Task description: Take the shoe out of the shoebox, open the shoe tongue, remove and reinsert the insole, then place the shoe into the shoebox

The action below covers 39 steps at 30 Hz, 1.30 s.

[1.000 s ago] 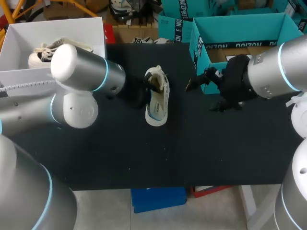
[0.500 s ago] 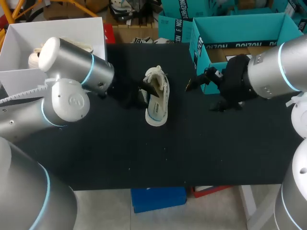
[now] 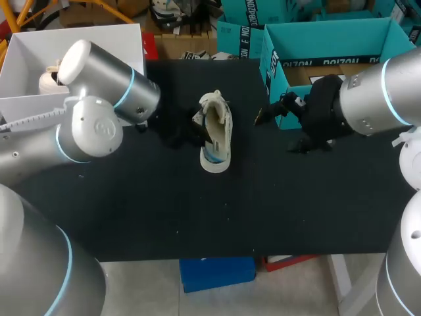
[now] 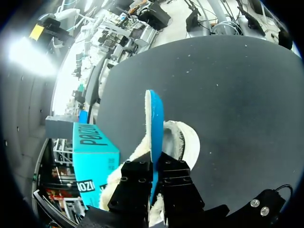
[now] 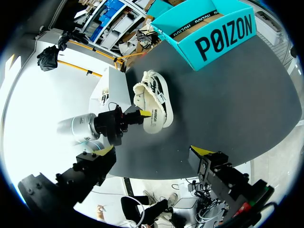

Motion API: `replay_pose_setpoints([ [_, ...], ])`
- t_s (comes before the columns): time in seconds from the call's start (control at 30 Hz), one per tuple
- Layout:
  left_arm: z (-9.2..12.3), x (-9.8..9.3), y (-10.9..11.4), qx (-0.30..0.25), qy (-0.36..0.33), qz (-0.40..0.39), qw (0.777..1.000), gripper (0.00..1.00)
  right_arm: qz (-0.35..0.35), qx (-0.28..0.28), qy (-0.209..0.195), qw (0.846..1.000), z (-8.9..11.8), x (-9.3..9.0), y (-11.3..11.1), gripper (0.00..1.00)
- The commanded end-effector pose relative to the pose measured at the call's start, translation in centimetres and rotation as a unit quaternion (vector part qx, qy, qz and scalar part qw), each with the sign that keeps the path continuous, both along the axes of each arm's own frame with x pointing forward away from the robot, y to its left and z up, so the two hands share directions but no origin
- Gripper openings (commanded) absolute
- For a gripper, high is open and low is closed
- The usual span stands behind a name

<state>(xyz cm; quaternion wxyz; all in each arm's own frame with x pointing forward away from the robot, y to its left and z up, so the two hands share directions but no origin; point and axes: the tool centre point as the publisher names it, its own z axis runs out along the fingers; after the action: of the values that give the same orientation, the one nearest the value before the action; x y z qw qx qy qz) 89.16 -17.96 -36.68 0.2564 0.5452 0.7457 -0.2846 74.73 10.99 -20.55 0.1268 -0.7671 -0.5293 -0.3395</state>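
One shoe lies mid-table, with the shoebox at its 2 o'clock. The left gripper is clamped on the blue insole, which stands edge-up from the shoe. The right gripper hangs beside the box, fingers wide apart

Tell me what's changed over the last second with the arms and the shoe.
The left arm swung its elbow back toward the white box, and its tool slid from over the shoe to the side nearer that box; it is shut on the insole. The shoe, teal box and right arm stayed put.
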Motion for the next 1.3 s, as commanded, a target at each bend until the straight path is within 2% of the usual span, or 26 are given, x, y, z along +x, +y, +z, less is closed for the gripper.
replay_pose_setpoints([
  [0.03, 0.1, 0.0, -0.1, 0.0, -0.001, 0.0, 1.0, 0.0, -0.001, -0.001, 0.0, 1.0, 0.0, 0.0, 0.1, 1.0],
  [0.6, 0.4, -0.7, -0.7, -0.015, 0.004, -0.013, 1.0, 0.0, -0.001, -0.001, 0.0, 1.0, 0.0, 0.0, 0.1, 1.0],
  [1.3, -0.2, 1.4, -0.2, 0.012, -0.054, 0.021, 0.998, 0.0, -0.001, -0.001, 0.0, 1.0, 0.0, 0.0, 0.1, 1.0],
])
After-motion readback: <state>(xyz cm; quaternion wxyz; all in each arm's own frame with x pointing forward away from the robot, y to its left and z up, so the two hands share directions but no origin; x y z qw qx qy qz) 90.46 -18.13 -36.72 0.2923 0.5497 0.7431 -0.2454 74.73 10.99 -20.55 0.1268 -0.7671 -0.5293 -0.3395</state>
